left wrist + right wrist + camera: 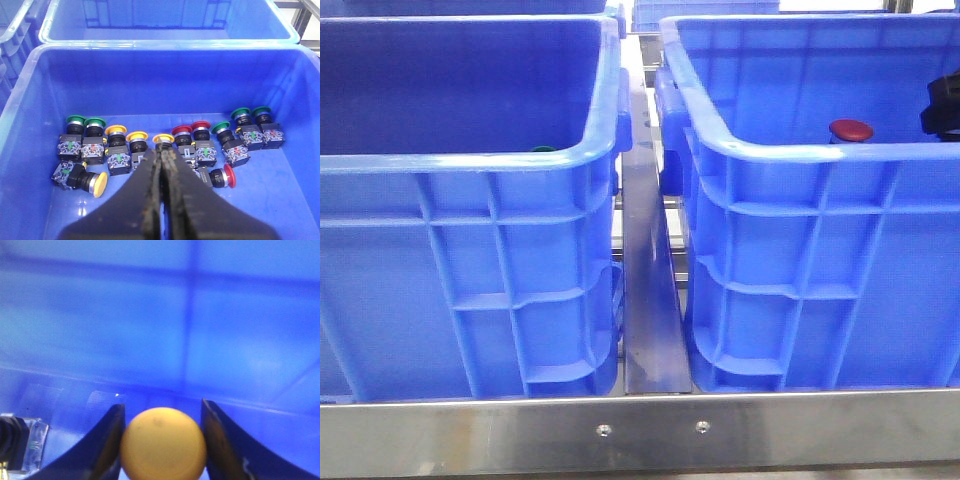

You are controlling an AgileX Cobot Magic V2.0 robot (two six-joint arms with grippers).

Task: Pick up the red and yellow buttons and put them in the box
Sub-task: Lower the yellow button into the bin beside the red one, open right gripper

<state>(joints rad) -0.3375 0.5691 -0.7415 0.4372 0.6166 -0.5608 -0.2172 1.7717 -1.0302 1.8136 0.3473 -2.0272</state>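
Left crate (30,100): glossy blue moulded plastic, ribbed outer walls, rolled rim. Contents, seen from the left wrist: push-buttons with domed mushroom caps on black bodies carrying clear contact blocks, ranged in a loose row on the floor.
- Green caps (75,120): five.
- Yellow buttons (136,136): four, one lying on its side.
- Red buttons (200,125): three, one lying on its side.

Left gripper (161,150): dark, worn fingers pressed together, nothing between them, above the row close to a yellow cap.

Right crate (740,150): same make. One red cap (851,130) shows above its rim in the front view.

Right gripper (162,440): dark fingers closed against a smooth matte yellow cap (163,442), inside the crate close to a wall; a further clear contact block (30,445) beside it.

Support: brushed metal frame (640,430) with two screws; a metal strip runs between the crates. More blue crates behind.
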